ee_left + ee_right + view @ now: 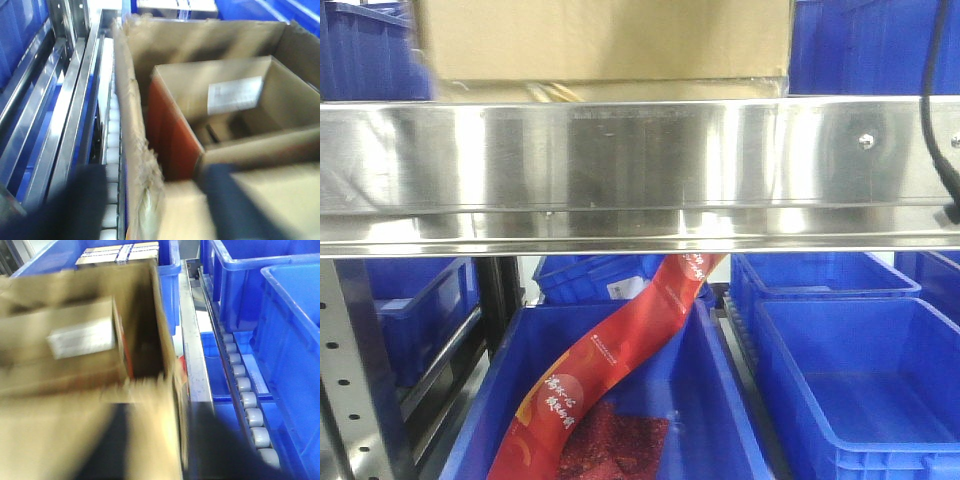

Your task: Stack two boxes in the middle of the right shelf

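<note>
On the steel shelf (640, 170), above its broad mirror-like front lip, a tan cardboard box (605, 40) sits near the middle of the level, its lower edge meeting the lip in the front view. Blue plastic bins (865, 45) stand on the same level at both of its sides. Both wrist views look down into this open-topped box: a smaller cardboard box (235, 107) with a red-orange side and a white label (235, 95) on its inner wall sits inside it, pushed toward the near wall. The outer box's left wall is torn and ragged along its top edge.

The left end effector (150, 210) shows only as two dark blurred shapes at the bottom of its view, one outside the ragged left wall and one over the box interior; whether it is clamped on that wall cannot be told. The right end effector (185, 450) is likewise dark and blurred, straddling the right wall of the box, and its state cannot be told either.

Beside the box, rows of white rollers (247, 400) run along the shelf toward the back, with more blue bins to the right. Below the shelf, a red banner (610, 360) with printed characters hangs diagonally into a large blue bin (720, 400), and a grey perforated upright (350, 380) stands at the left front corner.
</note>
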Available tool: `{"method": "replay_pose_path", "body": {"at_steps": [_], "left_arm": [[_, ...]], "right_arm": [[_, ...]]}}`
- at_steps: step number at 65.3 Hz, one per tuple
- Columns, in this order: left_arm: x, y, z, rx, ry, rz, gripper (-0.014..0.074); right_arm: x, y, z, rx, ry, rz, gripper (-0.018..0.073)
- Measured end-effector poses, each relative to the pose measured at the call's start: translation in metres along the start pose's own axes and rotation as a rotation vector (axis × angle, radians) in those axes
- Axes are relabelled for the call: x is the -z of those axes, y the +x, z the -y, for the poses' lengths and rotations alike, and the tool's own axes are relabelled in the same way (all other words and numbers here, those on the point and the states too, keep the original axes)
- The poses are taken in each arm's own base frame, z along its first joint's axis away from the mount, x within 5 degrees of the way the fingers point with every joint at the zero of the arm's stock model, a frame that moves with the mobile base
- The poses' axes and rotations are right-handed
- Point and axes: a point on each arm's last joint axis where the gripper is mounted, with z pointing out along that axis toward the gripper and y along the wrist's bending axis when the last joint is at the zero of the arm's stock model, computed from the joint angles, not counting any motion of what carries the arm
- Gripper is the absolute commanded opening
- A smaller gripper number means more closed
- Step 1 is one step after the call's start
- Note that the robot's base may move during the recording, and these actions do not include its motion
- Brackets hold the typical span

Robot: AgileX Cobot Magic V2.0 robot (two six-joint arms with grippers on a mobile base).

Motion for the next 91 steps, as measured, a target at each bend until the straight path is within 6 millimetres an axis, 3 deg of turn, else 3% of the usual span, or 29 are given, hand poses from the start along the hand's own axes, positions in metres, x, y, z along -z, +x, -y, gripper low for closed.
{"method": "replay_pose_path", "body": {"at_steps": [17, 26, 35, 40, 46, 64, 80, 91], "left_arm": [[0.003, 0.0, 0.001, -0.036, 0.022, -0.003, -0.0092], [0.018, 0.0, 0.007, -0.091, 0.12, 0.017, -0.0092], [0.035, 0.013, 0.01, -0.098, 0.196, 0.087, -0.0092], [0.046, 0.03, 0.006, -0.079, 0.215, 0.111, -0.0099], [0.06, 0.052, -0.005, -0.043, 0.219, 0.149, -0.0102], [0.093, 0.119, -0.058, 0.074, 0.126, 0.265, -0.0102], [0.134, 0.179, -0.084, 0.101, 0.063, 0.374, -0.0102], [0.158, 0.21, -0.089, 0.104, 0.067, 0.44, -0.0102]], "right_arm": [[0.011, 0.0, -0.003, 0.089, -0.076, -0.028, -0.0163], [0.023, -0.003, -0.002, 0.218, -0.121, 0.027, -0.0163], [0.029, 0.01, 0.006, 0.234, -0.17, 0.079, -0.0163], [0.034, 0.02, 0.02, 0.2, -0.183, 0.12, -0.0163], [0.041, 0.036, 0.052, 0.126, -0.142, 0.141, -0.0163], [0.089, 0.089, 0.129, 0.028, 0.013, 0.238, -0.0163], [0.126, 0.157, 0.153, 0.012, 0.04, 0.324, -0.0163], [0.158, 0.187, 0.157, 0.009, 0.023, 0.424, -0.0163]]}}
